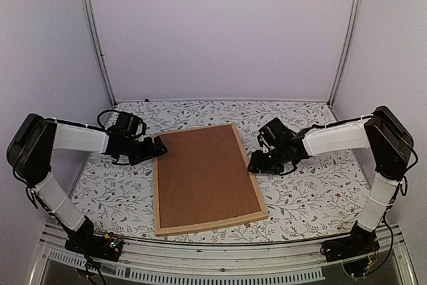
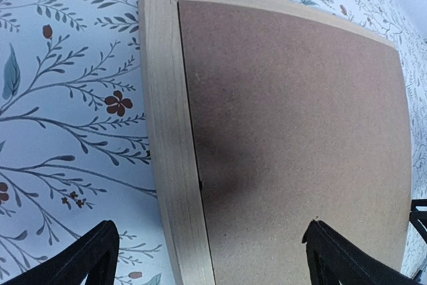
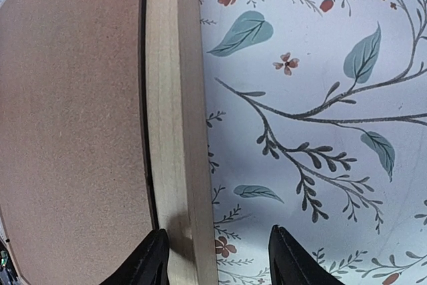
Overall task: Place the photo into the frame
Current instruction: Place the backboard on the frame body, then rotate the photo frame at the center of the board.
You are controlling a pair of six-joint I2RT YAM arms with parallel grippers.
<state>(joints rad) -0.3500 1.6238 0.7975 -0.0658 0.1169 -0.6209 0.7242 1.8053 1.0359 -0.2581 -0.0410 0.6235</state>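
Lying flat in the middle of the tabletop (image 1: 313, 198), the frame (image 1: 157, 191) is turned a little crooked, with its back side up. A brown backing board (image 1: 205, 175) fills it, with a thin dark gap beside the wood on both long sides. The frame's near edge sits close to the tabletop's near edge. More bare room shows at the far edge and both sides. The left claw (image 1: 159, 146) is wide apart over the frame's left edge, near its far corner. The right claw (image 1: 253, 165) is apart too, one finger above the right edge's wood and one above the tabletop.
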